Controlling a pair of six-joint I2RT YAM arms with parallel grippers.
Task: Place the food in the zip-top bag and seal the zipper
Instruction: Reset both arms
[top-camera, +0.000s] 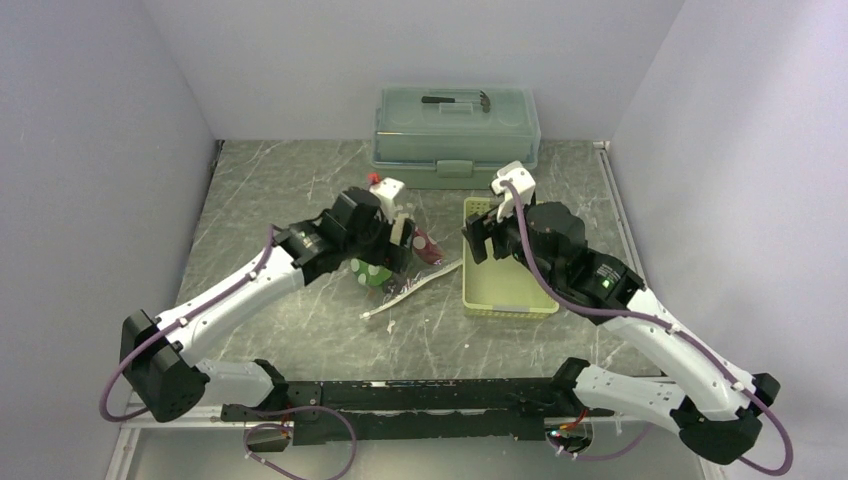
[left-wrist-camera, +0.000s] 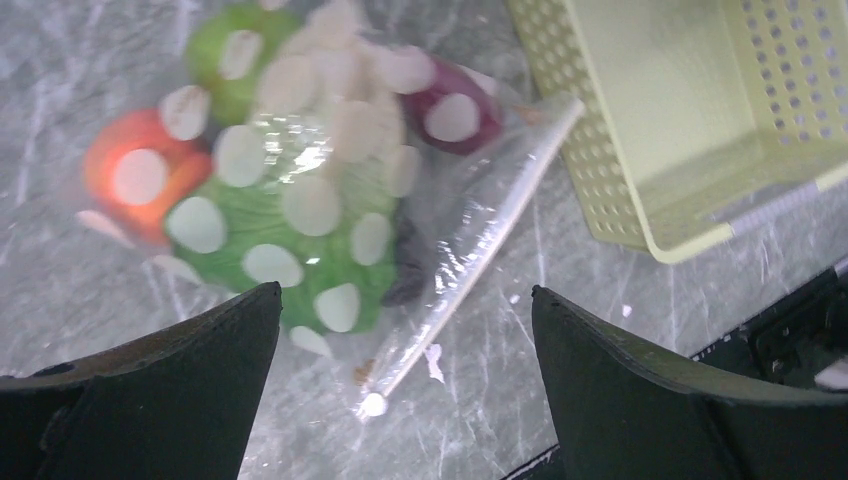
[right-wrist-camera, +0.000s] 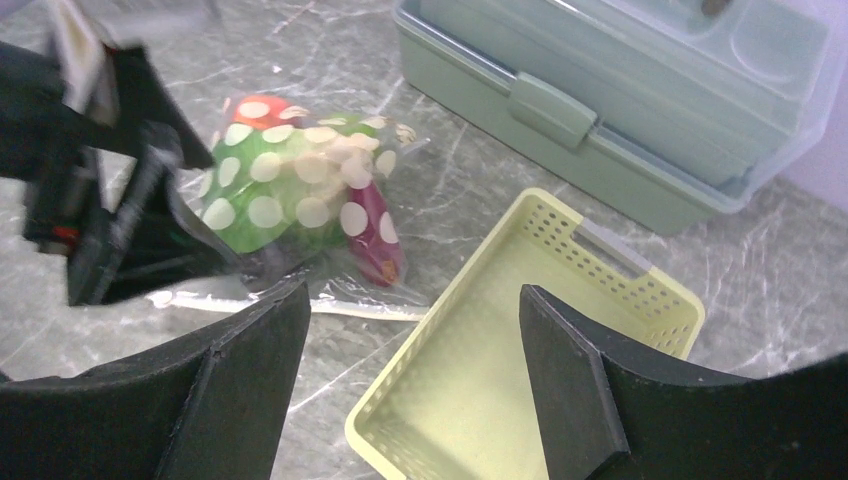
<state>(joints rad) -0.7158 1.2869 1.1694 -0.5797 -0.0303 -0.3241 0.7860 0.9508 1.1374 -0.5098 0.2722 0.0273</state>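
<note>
The polka-dot zip-top bag (left-wrist-camera: 330, 130) lies on the table with food inside: green lettuce (left-wrist-camera: 290, 235), an orange-red fruit (left-wrist-camera: 140, 175), a green fruit (left-wrist-camera: 235, 50), a magenta root (left-wrist-camera: 450, 105) and a dark piece (left-wrist-camera: 410, 265). I cannot make out the watermelon slice. The zipper (left-wrist-camera: 480, 230) runs along the bag's edge nearest the tray. My left gripper (left-wrist-camera: 405, 292) is open and empty, hovering high above the bag (top-camera: 400, 265). My right gripper (right-wrist-camera: 412, 290) is open and empty above the tray's left edge, right of the bag (right-wrist-camera: 300, 190).
A pale yellow-green perforated tray (top-camera: 505, 290) sits right of the bag, with nothing in it in the right wrist view (right-wrist-camera: 520, 330). A lidded grey-green box (top-camera: 455, 125) stands at the back wall. Side walls close in left and right.
</note>
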